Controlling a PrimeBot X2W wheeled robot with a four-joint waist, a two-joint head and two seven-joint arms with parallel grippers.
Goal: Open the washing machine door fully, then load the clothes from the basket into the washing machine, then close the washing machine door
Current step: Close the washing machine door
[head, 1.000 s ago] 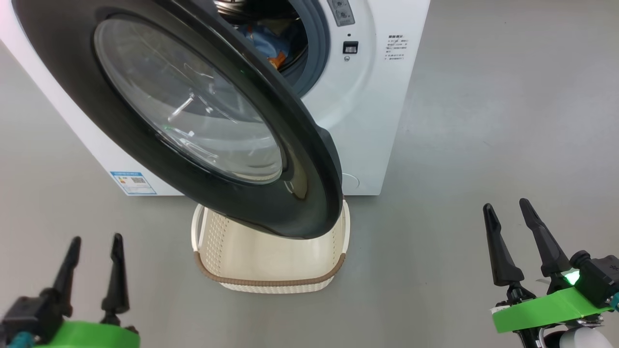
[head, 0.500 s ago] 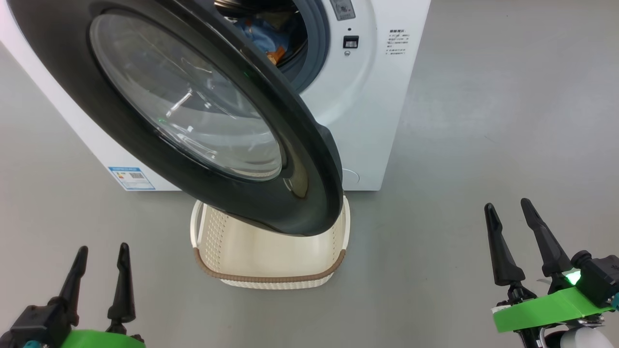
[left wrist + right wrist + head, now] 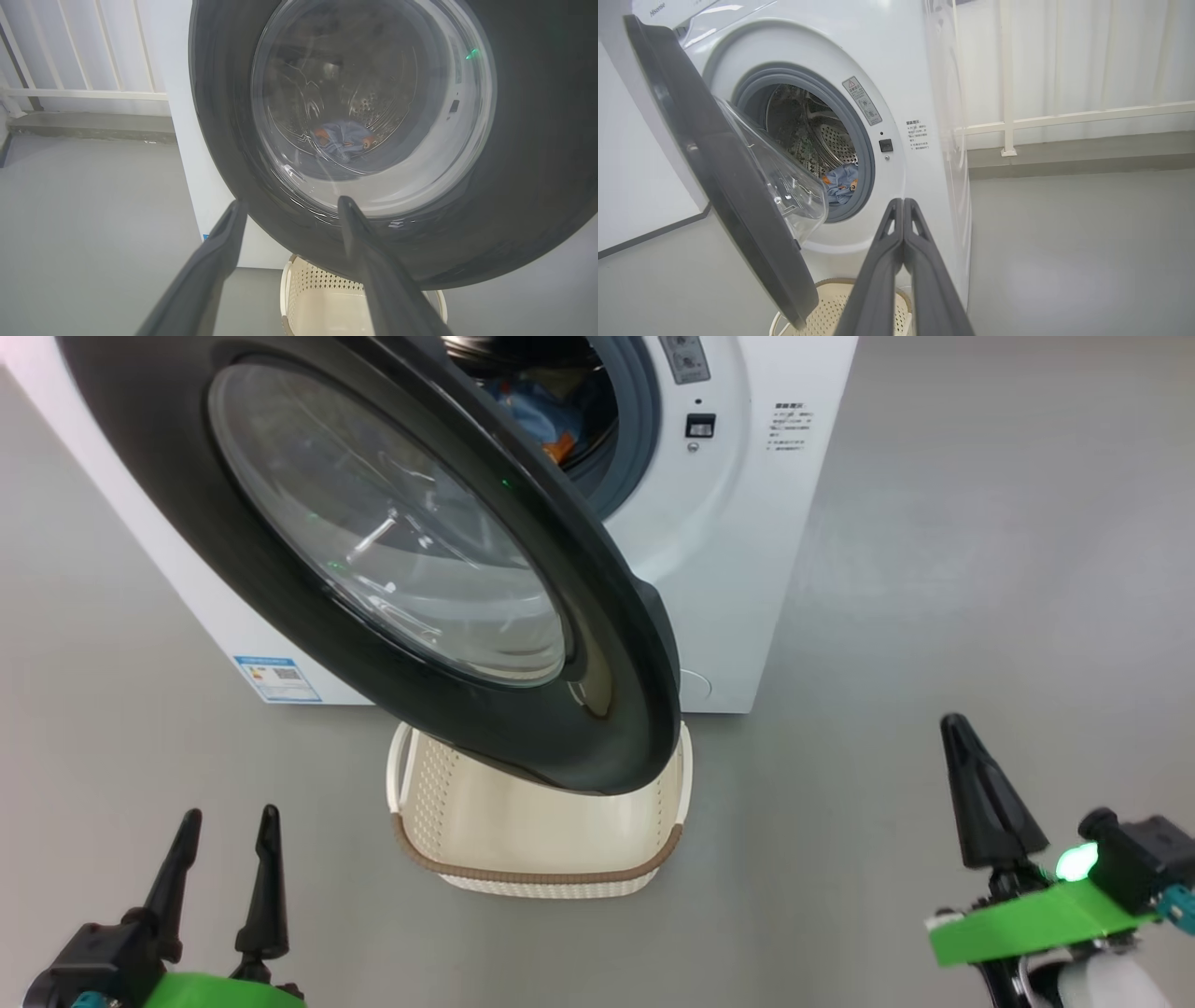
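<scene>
The washing machine (image 3: 738,569) is white, and the washing machine door (image 3: 597,644) with its black rim and clear glass bowl stands partly swung out over the basket (image 3: 537,877). The cream basket sits on the floor under the door and looks bare inside. Light blue clothes (image 3: 541,415) with orange print lie in the drum (image 3: 840,182) (image 3: 343,140). My left gripper (image 3: 229,821) is open at the lower left, well short of the door (image 3: 537,140). My right gripper (image 3: 957,723) is shut on nothing at the lower right, away from the machine (image 3: 903,200).
Grey floor (image 3: 980,569) spreads to the right of the machine. A white railing (image 3: 1064,119) and pale curtain stand behind it. A blue label (image 3: 276,678) is on the machine's front, low on the left.
My right gripper has shut; its two fingers now stand together. The head camera has shifted slightly, so the whole scene sits a little further right. The door and basket look unmoved.
</scene>
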